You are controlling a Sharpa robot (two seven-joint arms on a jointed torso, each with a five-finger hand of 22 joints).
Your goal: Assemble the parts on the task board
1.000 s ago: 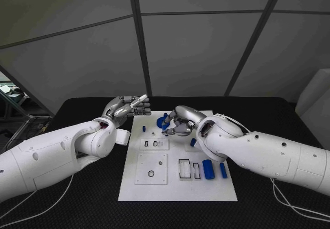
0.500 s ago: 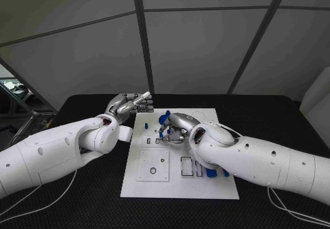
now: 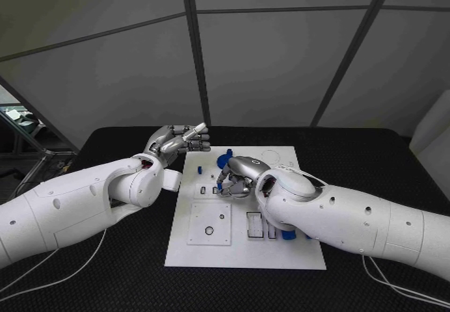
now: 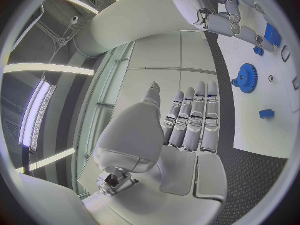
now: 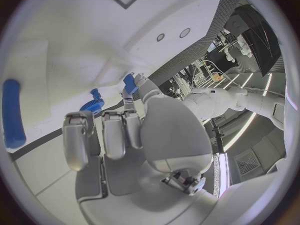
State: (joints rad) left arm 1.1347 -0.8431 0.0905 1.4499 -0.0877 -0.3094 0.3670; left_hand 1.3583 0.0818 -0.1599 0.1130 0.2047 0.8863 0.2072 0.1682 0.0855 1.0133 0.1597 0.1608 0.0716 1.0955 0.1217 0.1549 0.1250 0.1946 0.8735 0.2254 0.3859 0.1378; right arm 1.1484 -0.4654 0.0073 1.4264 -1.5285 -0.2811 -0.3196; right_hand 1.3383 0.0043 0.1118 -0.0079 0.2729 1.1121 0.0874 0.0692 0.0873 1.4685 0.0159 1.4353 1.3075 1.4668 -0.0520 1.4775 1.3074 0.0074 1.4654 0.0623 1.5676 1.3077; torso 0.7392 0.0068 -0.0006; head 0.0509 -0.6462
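The right hand [image 3: 239,174] hovers low over the upper middle of the task board [image 3: 246,255], its fingers [image 5: 113,133] curled downward; whether they pinch anything cannot be told, though a small blue piece [image 5: 130,82] sits right at a fingertip in the right wrist view. A blue gear [image 3: 223,161] stands on the board just beyond that hand. The left hand [image 3: 178,141] is raised above the black counter [image 3: 112,273] at the board's far left corner, holding nothing, its fingers [image 4: 190,121] straight and lying side by side. More blue parts [image 3: 287,234] lie on the board's right side, partly hidden under the right arm.
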